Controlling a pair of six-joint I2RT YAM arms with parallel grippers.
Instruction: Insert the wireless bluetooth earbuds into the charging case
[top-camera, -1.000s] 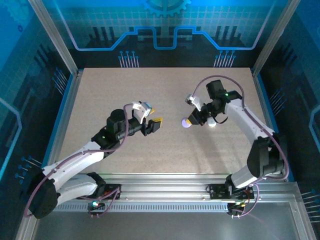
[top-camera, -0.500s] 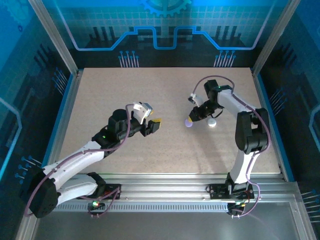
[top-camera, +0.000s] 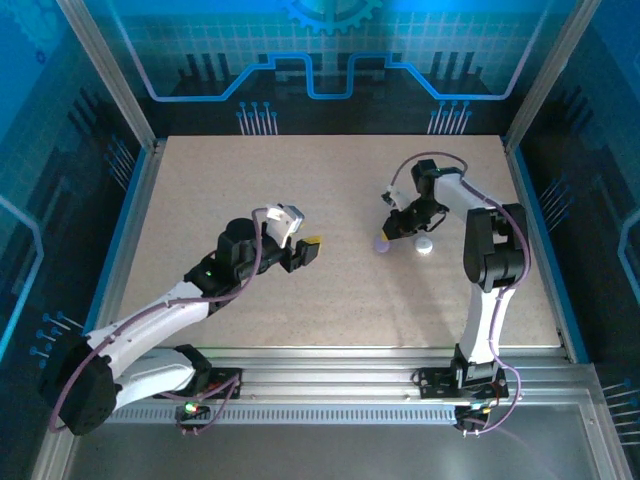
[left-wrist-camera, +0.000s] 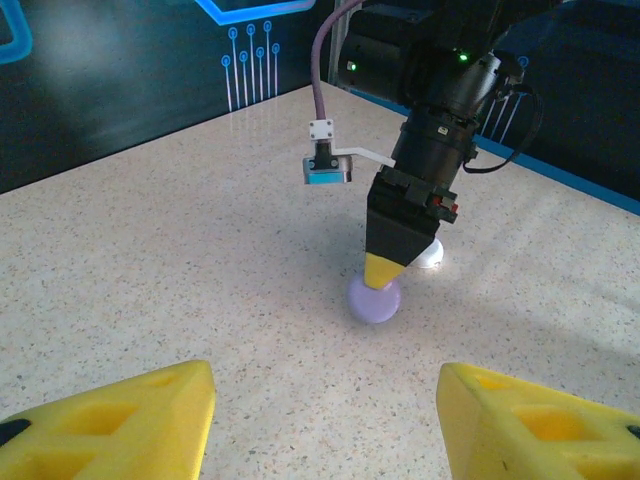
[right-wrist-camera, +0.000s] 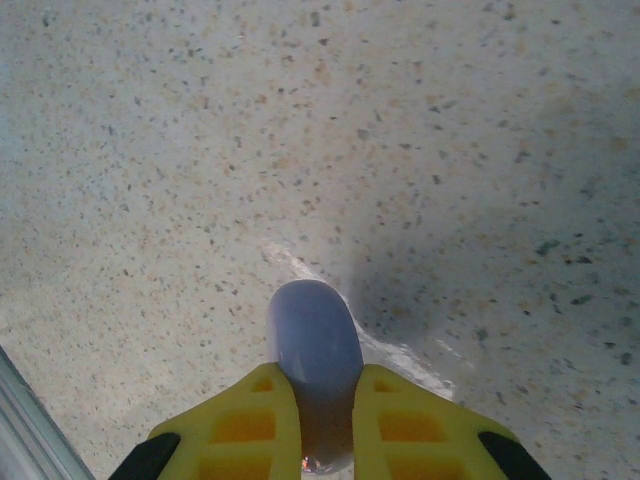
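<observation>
**Top view.** The speckled table (top-camera: 250, 180) carries both arms. Right of centre in the frame, the right gripper (top-camera: 386, 238) points down onto the charging case (top-camera: 381, 244), a small round lavender body held in the gripper's fingers a little above the table. Just to the right of the case lies a small white rounded object (top-camera: 424, 245) – what it is cannot be told. Left of centre, the left gripper (top-camera: 312, 248) faces the case across bare table, well apart from it.

**Left wrist view.** The left gripper (left-wrist-camera: 325, 400) stands moderately wide, with nothing between its yellow fingers (left-wrist-camera: 130, 420) at the lower corners of the frame. At centre the right gripper (left-wrist-camera: 381, 272) comes down steeply, its yellow tip touching the top of the charging case (left-wrist-camera: 375, 300). The white object (left-wrist-camera: 432, 256) sits just behind the case, to its upper right, partly hidden by the gripper.

**Right wrist view.** At the bottom centre of the frame the right gripper (right-wrist-camera: 312, 385) is clamped narrow on the charging case (right-wrist-camera: 312, 330) – both yellow fingers (right-wrist-camera: 250, 410) press its sides, and its rounded end juts beyond the tips towards the table (right-wrist-camera: 450, 150).
</observation>
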